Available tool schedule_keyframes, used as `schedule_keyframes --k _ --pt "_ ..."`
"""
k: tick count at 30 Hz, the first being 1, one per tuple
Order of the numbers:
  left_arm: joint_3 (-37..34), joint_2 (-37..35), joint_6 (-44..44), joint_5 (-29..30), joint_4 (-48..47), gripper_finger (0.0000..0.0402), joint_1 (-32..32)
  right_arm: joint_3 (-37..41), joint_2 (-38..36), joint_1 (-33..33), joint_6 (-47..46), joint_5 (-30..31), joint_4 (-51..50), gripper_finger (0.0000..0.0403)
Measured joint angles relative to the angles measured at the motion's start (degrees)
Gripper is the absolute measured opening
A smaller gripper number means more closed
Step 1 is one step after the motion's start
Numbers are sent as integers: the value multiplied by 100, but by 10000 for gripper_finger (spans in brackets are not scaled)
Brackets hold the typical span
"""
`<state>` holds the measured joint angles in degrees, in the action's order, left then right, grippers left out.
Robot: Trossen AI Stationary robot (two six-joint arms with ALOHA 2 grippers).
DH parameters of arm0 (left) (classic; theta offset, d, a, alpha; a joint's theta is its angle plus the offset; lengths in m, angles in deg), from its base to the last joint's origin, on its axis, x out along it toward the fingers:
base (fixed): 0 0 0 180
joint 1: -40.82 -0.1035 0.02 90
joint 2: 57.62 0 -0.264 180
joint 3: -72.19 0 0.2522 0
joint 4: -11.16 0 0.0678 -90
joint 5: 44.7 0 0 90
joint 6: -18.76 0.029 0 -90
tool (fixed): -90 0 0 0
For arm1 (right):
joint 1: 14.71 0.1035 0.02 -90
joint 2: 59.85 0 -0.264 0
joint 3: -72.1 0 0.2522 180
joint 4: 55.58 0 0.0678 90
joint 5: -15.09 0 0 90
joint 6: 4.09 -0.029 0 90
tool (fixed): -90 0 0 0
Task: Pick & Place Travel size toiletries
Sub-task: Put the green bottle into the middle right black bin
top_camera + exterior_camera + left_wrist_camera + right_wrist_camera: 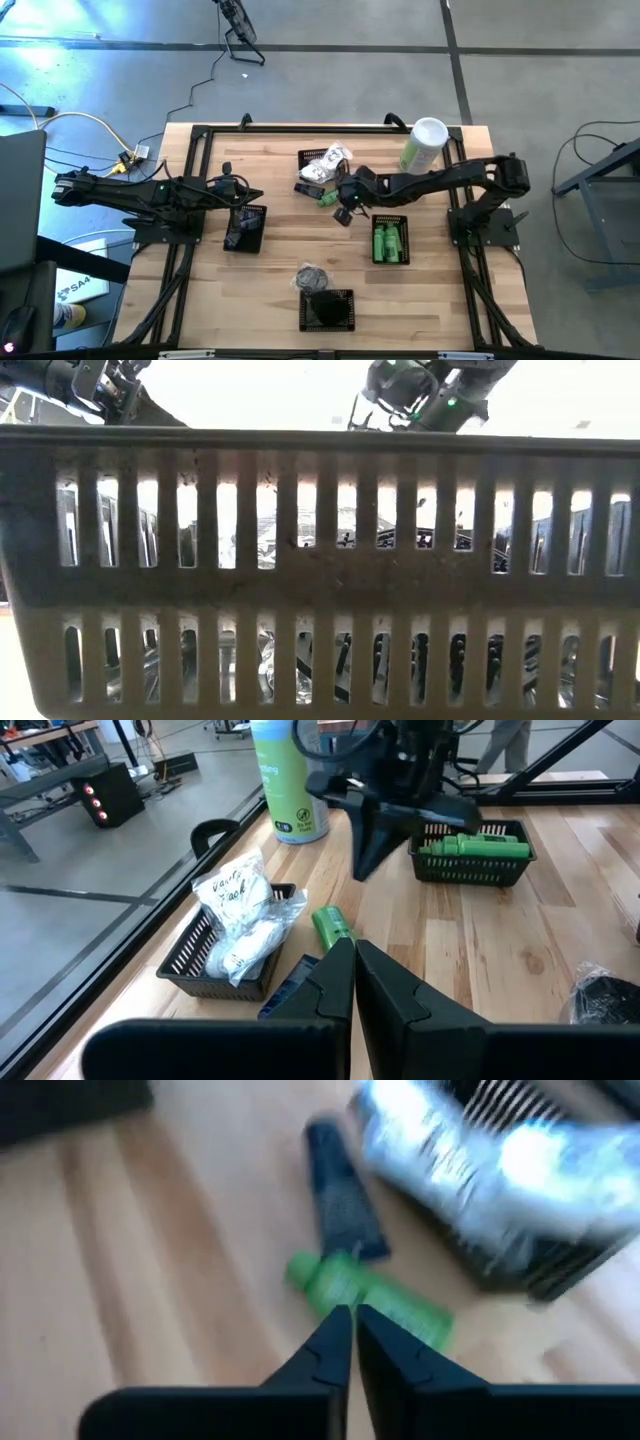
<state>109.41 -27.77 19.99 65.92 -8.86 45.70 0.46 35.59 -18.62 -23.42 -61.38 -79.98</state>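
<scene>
One bright green plastic bottle (368, 1297) lies on the wooden table (270, 270) beside a black tube (343, 1195); the right gripper (352, 1328) hovers above it, fingertips nearly touching, empty. Left gripper (353, 978), likewise pinched narrow, waits left.

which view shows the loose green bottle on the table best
The right wrist view: the green bottle lies large and whole beside a black tube. The left wrist view shows it smaller; the high view tiny; the low view hides it behind a basket.

low view blocked by basket wall (320, 560); packets (500, 1160) blurred in right wrist view.
</scene>
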Motion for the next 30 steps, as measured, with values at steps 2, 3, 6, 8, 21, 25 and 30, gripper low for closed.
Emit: schedule_keyframes --k 2,3,6,8,21,25,30 --pt "0 0 0 0 0 10 0 -6 85 1 -48 261 309 8" --pt "0 2 0 0 -6 10 0 -9 123 0 -105 269 415 7" --pt "0 0 0 0 -11 10 0 -2 327 -30 -270 182 669 3" --pt "0 0 0 0 -20 10 -1 -4 475 -38 -358 115 681 2" --pt "0 0 31 2 -36 10 0 4 921 -148 -512 709 1027 2" --pt "0 0 46 2 -39 10 0 0 1130 -225 -712 602 979 2" --pt "0 0 46 2 -48 10 -1 -6 1308 -229 -743 652 1170 2"
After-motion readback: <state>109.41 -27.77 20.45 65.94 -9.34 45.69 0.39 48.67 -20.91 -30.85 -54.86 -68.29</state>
